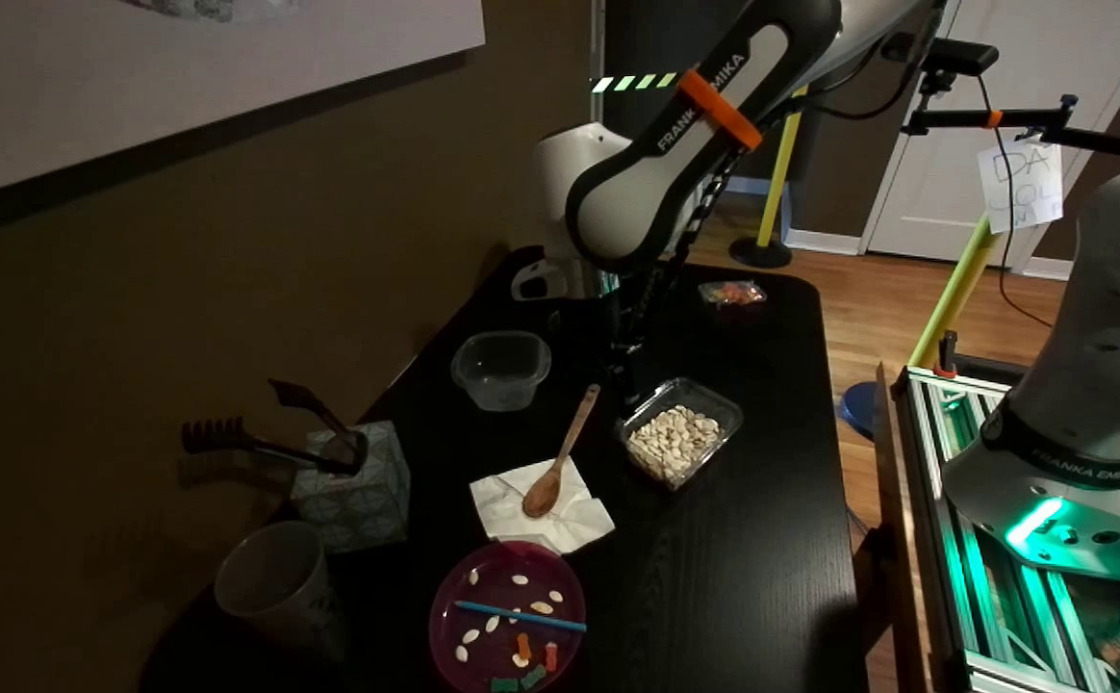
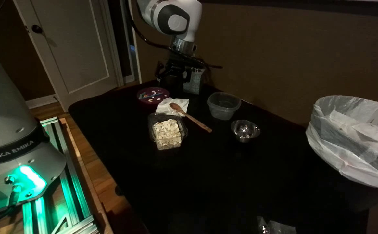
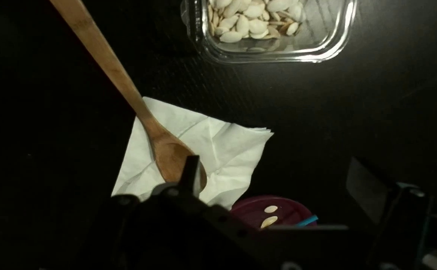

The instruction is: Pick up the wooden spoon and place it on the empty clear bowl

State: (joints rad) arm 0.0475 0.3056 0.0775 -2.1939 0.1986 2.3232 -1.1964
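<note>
Evidently the wooden spoon point(image 3: 109, 71) is lying unheld, its head resting on the napkin point(image 3: 237, 153) and its handle running off past it over the dark table point(image 3: 353, 105). The gripper point(image 3: 273, 170) is hanging above the table, its fingers point(image 3: 366, 191) standing wide apart with nothing between them, so the approach to the grasp is presumably the step in hand. In an exterior view the clear bowl point(image 2: 245, 130) is sitting right of the handle, apart from it and nearer than the plastic tub point(image 2: 223, 112).

To do this well, the gripper should be aiming for the slim handle beyond the napkin, turning so the fingers are straddling it squarely and catching no napkin. The seed container point(image 1: 717, 404) is standing just beside the handle, on its right in an exterior view, so a straight descent is wiser. Since the spoon is looking longer than the bowl is wide, laying it level across the rim is promising best.

In the wrist view one finger is covering part of the spoon's head, and the top edge is cutting off the handle. In an exterior view the arm point(image 1: 637, 197) is blocking part of the far table, and the bowl is not showing. Glints are making the bowl's inside hard to read.
</note>
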